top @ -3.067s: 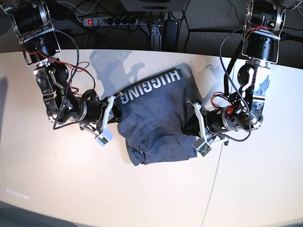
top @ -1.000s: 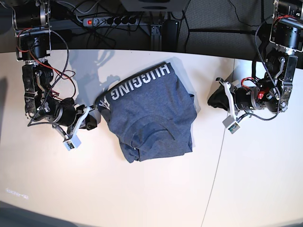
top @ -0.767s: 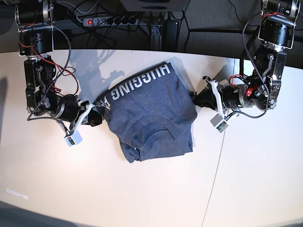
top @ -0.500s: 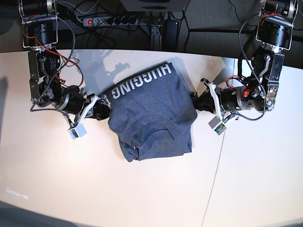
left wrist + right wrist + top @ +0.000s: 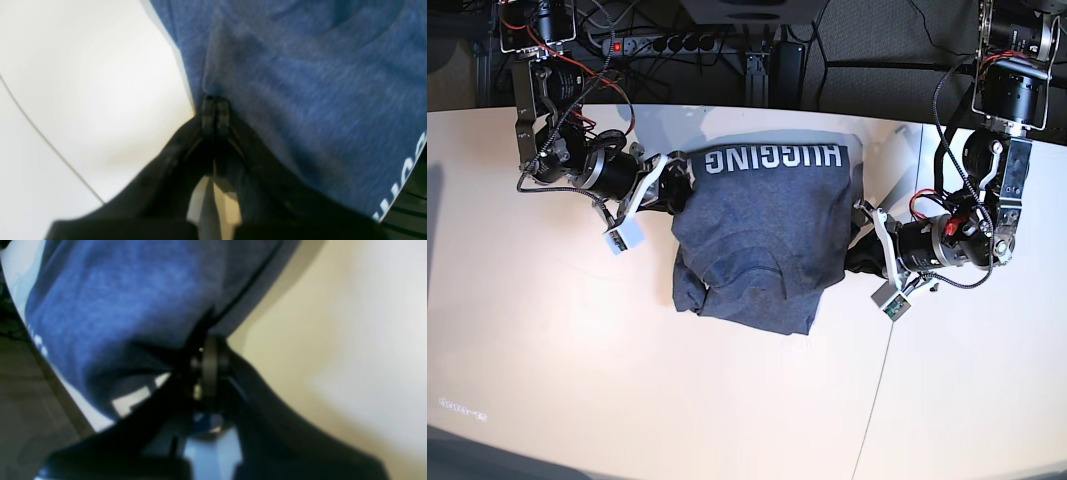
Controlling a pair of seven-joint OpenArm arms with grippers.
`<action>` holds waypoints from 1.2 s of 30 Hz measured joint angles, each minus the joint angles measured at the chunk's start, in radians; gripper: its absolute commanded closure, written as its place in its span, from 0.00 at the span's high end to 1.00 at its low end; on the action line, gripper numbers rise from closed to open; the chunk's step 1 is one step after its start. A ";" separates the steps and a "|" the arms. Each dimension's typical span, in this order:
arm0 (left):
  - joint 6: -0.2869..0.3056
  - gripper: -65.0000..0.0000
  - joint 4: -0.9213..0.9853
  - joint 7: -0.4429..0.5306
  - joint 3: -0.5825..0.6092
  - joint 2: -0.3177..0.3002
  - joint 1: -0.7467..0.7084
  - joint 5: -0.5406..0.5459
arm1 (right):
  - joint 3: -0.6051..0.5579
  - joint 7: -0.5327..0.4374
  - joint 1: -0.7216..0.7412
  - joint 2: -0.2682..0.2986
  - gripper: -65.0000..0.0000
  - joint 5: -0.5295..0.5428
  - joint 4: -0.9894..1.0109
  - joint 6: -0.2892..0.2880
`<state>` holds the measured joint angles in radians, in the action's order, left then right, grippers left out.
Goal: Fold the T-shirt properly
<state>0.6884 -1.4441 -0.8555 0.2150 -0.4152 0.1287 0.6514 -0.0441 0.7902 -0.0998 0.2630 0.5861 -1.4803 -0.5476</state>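
I keep my left claw (image 5: 855,250) and right claw (image 5: 679,188) both pinched shut on opposite edges of the T-shirt (image 5: 762,235) lying between them, likely to square the fold.

heathered blue-grey t-shirt (image 5: 767,235) with white lettering, cream table (image 5: 577,360).

Black arms, red and black cables
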 measured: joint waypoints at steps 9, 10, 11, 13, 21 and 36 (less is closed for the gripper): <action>0.000 0.00 0.000 0.003 -0.080 -0.020 0.019 0.066 | 0.152 0.019 0.000 -0.005 0.00 -0.041 -0.032 -0.002; 0.000 0.00 0.000 -0.001 -0.106 -0.020 0.019 0.072 | 0.183 0.023 0.001 -0.005 0.00 -0.047 -0.032 -0.003; 0.000 0.00 0.000 -0.008 -0.128 -0.020 0.019 0.077 | 0.213 0.023 0.001 -0.005 0.00 -0.053 -0.032 -0.003; 0.000 0.00 0.000 -0.058 -0.167 -0.020 0.018 0.101 | 0.264 0.027 0.000 0.012 0.00 -0.055 -0.032 -0.003; 0.000 0.00 0.000 -0.198 -0.357 -0.101 -0.077 0.295 | 0.430 0.074 -0.064 0.164 0.00 -0.011 -0.026 -0.004; 0.000 0.00 -0.254 -0.257 -0.613 -0.137 -0.530 0.367 | 0.568 0.097 -0.460 0.182 0.00 0.040 -0.257 -0.005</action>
<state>0.6880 -1.6981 -1.1126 -0.3981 -0.5518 -0.4011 1.0183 0.5236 0.8875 -0.5602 0.4454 0.6262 -1.7374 -0.5526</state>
